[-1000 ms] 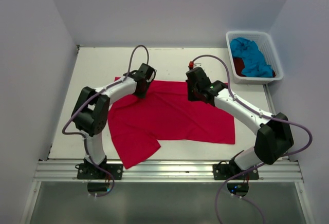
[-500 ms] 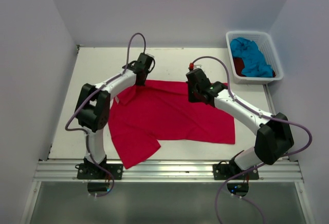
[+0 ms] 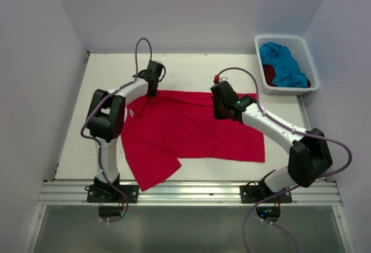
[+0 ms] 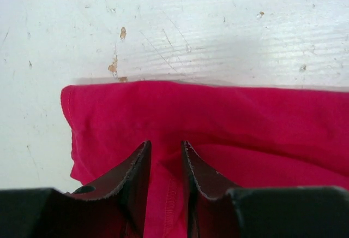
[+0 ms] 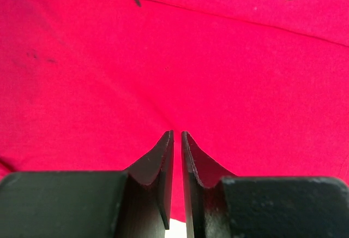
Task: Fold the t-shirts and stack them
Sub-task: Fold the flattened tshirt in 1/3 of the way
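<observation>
First fold is being set up, I judge; the red-pink shirt (image 3: 191,128) lies spread on the table (image 3: 191,70); left jaws stand narrowly parted over its far left corner; right jaws hover shut and empty above it; next needs both far corners gripped evenly.

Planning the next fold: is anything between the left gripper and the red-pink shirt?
Nothing visible. The left gripper sits right over the far edge of the red-pink t-shirt, jaws parted, only cloth beneath them.

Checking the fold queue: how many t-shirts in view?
3: red-pink t-shirt spread on the table; turquoise t-shirt and dark red t-shirt in the basket. More may lie hidden beneath.
</observation>
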